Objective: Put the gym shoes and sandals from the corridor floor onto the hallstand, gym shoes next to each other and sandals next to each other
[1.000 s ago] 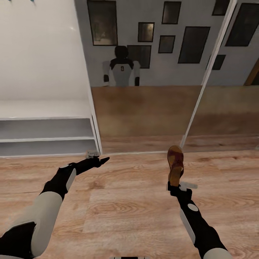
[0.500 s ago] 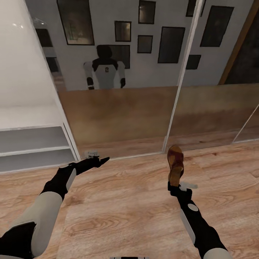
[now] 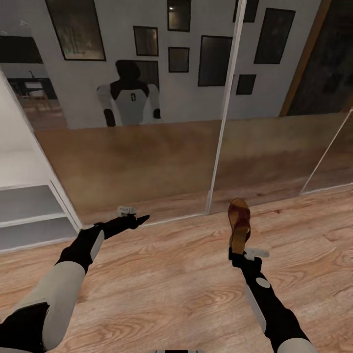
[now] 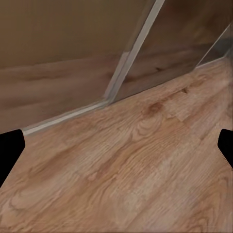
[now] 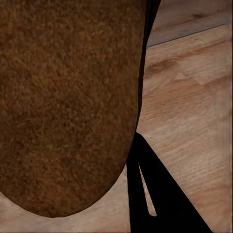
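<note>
One brown sandal (image 3: pixel 239 224) is held up off the corridor floor (image 3: pixel 171 274), toe pointing away, with my right gripper (image 3: pixel 239 250) shut on its heel end. Seen from the right wrist, the sandal's brown sole (image 5: pixel 68 97) is very close, with a dark finger (image 5: pixel 155 194) beside it. My left gripper (image 3: pixel 133 219) hovers low over the planks, open and empty, and its two fingertips sit at the sides of the left wrist view (image 4: pixel 116 150). The hallstand (image 3: pixel 24 206) shows its low grey-white tiers at the far left. The gym shoes are out of view.
A mirrored sliding wall (image 3: pixel 147 157) with pale metal frames (image 3: pixel 220 117) stands straight ahead and reflects the robot and the floor. Its bottom track (image 4: pixel 68 116) runs along the planks just beyond my left gripper. Wood flooring stretches to the right.
The camera has turned to the right, so the hallstand and the mirror frames slid leftward in the picture. Both arms hold the same pose, and the sandal is still gripped.
</note>
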Robot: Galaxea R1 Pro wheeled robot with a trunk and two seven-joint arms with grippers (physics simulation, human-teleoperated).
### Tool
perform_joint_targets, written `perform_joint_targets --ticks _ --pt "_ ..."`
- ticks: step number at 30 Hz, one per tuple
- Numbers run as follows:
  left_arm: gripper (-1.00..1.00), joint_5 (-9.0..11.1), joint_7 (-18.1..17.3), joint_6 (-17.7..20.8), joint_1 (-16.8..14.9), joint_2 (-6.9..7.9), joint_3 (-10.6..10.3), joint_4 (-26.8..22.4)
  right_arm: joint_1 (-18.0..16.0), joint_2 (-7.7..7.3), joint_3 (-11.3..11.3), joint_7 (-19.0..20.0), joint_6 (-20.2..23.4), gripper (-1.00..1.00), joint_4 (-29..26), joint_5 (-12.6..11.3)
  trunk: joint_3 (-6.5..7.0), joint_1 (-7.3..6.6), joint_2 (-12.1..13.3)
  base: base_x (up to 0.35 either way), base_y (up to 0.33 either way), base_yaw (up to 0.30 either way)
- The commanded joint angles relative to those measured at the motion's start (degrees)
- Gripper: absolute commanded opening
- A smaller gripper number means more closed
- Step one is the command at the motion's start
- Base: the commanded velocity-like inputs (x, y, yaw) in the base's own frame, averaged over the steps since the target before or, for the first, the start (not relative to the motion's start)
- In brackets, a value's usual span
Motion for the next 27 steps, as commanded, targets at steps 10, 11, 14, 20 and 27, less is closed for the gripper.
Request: perform_joint_targets --ticks 10,11,14,20,27 --pt "1.0 -0.4 -0.4 0.4 0.0 -0.07 0.4 -0.1 0.0 -0.02 0.1 -0.2 0.1 -1.0 0.0 -0.7 -0.05 0.01 0.0 0.244 -0.172 -0.25" --pt "1.0 -0.4 -0.4 0.5 0.0 -0.08 0.4 -0.1 0.0 -0.02 0.1 -0.2 0.1 -1.0 0.0 -0.8 -0.05 0.01 0.0 0.244 -0.172 -0.253" --pt "1.0 -0.4 -0.4 0.4 0.0 -0.09 0.4 -0.1 0.0 -0.02 0.1 -0.2 0.1 -1.0 0.0 -0.8 -0.05 0.01 0.0 0.244 -0.172 -0.253" --pt "1.0 -0.4 -0.4 0.4 0.0 -0.09 0.4 0.0 0.0 -0.02 0.1 -0.2 0.1 -1.0 0.0 -0.8 -0.05 0.01 0.0 0.218 -0.15 -0.253" --pt "1.0 -0.4 -0.4 0.4 0.0 -0.08 0.4 0.0 0.0 -0.02 0.1 -0.2 0.1 -1.0 0.0 -0.8 -0.05 0.01 0.0 0.041 -0.025 -0.253"
